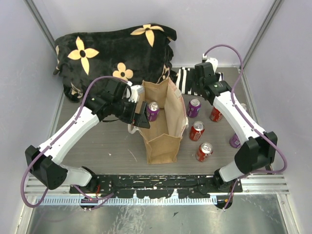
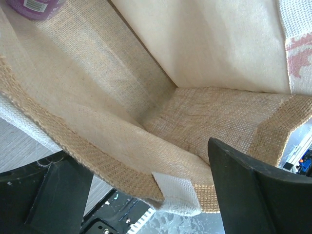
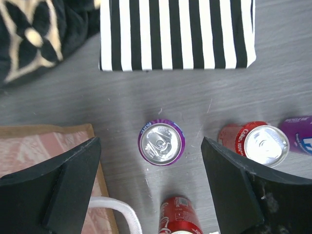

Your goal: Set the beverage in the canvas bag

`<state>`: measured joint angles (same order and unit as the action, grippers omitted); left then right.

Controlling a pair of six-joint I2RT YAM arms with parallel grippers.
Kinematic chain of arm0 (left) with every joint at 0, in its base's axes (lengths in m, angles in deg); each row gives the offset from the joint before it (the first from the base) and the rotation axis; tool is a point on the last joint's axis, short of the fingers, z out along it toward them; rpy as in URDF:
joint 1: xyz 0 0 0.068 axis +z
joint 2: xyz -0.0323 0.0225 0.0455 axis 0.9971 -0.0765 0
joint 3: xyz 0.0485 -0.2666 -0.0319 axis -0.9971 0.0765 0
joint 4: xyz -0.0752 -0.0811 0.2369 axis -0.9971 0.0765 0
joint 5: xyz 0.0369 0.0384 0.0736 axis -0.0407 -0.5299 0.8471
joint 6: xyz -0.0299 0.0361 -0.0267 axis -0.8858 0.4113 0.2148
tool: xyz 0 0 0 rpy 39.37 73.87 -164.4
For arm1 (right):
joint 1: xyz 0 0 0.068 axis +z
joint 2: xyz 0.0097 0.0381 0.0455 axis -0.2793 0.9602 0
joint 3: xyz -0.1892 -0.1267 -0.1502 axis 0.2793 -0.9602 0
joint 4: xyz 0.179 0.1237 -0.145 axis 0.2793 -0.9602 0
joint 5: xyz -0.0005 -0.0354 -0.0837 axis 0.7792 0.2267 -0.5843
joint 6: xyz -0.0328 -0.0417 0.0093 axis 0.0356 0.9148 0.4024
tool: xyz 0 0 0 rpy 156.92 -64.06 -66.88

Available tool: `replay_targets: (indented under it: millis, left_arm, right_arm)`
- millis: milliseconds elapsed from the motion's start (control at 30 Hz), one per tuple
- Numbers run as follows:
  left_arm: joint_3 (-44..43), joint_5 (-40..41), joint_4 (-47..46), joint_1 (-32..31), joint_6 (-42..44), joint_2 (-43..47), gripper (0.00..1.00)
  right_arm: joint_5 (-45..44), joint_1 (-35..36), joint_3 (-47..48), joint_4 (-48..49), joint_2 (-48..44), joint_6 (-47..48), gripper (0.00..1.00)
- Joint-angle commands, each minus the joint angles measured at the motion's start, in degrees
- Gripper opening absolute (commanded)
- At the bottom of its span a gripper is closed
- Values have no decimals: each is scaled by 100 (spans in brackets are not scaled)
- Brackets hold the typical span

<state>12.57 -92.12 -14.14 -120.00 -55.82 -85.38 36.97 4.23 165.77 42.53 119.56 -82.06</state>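
Over on the left, the left gripper (image 2: 139, 150) is spread wide at the left rim of the canvas bag (image 1: 161, 146). The hemmed edge runs across between its black fingers, with nothing pinched. The bag stands upright and boxy with its mouth gaping, made of coarse tan jute with a pale smooth lining and a cream webbing handle. Inside it, against the left wall and just beside that gripper, a purple can (image 1: 153, 111) stands upright, silver lid up.

Moving right across the grey table (image 1: 107, 146), more cans stand loose. The right gripper (image 3: 149, 144) hovers above a second purple can (image 3: 161, 142), jaws apart and clear of its round shiny top. A red can (image 3: 258, 144) stands just to its right, and a black-and-white striped cloth (image 3: 175, 34) lies beyond.
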Motion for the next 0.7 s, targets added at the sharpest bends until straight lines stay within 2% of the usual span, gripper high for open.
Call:
replay_targets:
  millis: [0,467,667]
  left_arm:
    - [61,-110,26,-23,145,230,98]
    - [222,-41,102,-24,254,443,99]
    - [220,-54,137,-24,262,463,99]
  right_arm:
    - [513,-124,-26,-215,314,88,90]
    - [512,-362,466,-747,1618,324,95]
    - [642,-414,478,-739,1897,328,93]
